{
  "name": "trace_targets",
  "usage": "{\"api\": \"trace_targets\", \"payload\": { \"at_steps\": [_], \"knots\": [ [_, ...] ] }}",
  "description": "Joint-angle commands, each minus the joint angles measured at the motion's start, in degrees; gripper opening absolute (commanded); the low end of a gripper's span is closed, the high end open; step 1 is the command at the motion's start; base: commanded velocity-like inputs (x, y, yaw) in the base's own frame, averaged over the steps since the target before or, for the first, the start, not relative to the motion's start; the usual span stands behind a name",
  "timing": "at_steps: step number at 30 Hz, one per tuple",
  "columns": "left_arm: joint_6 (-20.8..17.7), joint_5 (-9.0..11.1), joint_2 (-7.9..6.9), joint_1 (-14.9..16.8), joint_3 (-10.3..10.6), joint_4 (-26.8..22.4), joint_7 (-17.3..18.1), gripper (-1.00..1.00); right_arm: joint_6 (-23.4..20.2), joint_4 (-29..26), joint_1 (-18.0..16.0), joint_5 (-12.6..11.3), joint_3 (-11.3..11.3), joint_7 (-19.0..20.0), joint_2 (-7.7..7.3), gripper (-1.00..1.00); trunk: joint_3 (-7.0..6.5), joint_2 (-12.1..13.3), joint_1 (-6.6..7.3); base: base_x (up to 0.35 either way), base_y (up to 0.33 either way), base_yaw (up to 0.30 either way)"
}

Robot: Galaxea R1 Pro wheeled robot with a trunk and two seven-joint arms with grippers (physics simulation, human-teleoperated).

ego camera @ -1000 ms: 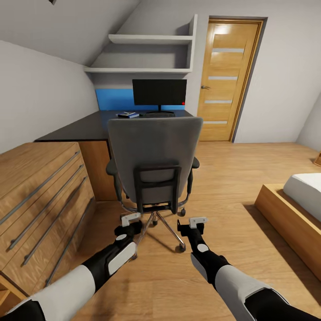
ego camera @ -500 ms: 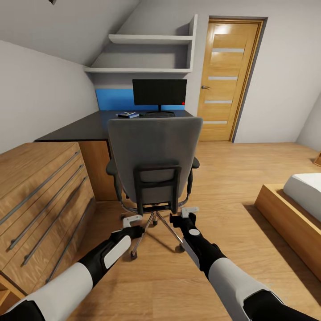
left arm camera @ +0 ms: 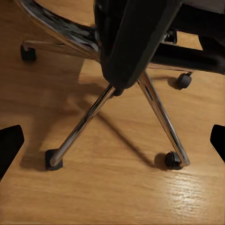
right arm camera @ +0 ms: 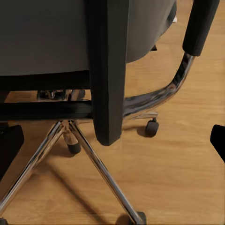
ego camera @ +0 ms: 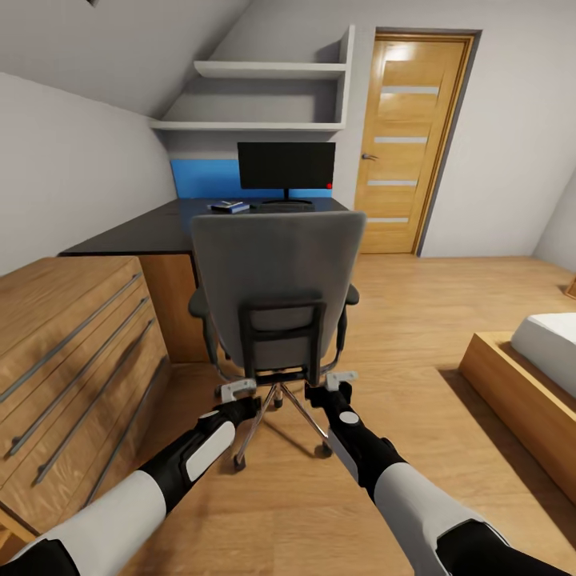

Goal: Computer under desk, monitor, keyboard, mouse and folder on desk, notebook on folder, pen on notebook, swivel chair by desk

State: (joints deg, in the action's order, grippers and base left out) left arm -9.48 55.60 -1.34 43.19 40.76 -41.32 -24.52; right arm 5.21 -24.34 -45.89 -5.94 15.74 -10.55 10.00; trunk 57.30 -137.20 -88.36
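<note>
The grey swivel chair stands with its back to me, in front of the black-topped desk. On the desk are the black monitor, a dark keyboard at its foot and a flat blue folder to the left; what lies on the folder is too small to tell. The computer, mouse, notebook and pen are hidden or too small to make out. My left gripper and right gripper are open, just behind the chair's lower back, above its chrome base.
A light-wood drawer cabinet runs along the left. A bed on a wooden frame is at the right. A wooden door is to the right of the desk and white shelves hang above it. Open floor lies right of the chair.
My right gripper rose and moved forward to the chair's back; the left one shifted slightly. The whole view has crept a little closer to the chair.
</note>
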Motion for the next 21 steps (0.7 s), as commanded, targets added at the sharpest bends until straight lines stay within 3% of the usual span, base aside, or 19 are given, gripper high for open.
{"api": "trace_targets", "payload": {
  "at_steps": [1, 14, 21],
  "knots": [
    [-0.1, 0.3, -0.10, 0.1, 0.3, -0.2, -0.5, 1.00, 0.3, 0.1, -0.1, -0.6, 0.4, -0.4, 0.00, 1.00, 0.06, 0.0, -0.02, 0.271, 0.000, 0.000],
    [0.1, 0.3, -0.07, 0.1, 0.4, -0.2, -0.6, 1.00, 2.9, 0.4, 0.0, -0.6, 0.4, -0.4, 0.00, 1.00, 0.03, 0.0, -0.02, 0.317, 0.000, -0.004],
    [0.1, 0.3, -0.07, 0.1, 0.4, -0.2, -0.6, 1.00, 3.0, 0.4, 0.0, -0.6, 0.4, -0.4, 0.00, 1.00, -0.33, 0.0, -0.02, 0.325, 0.000, -0.162]
  ]
}}
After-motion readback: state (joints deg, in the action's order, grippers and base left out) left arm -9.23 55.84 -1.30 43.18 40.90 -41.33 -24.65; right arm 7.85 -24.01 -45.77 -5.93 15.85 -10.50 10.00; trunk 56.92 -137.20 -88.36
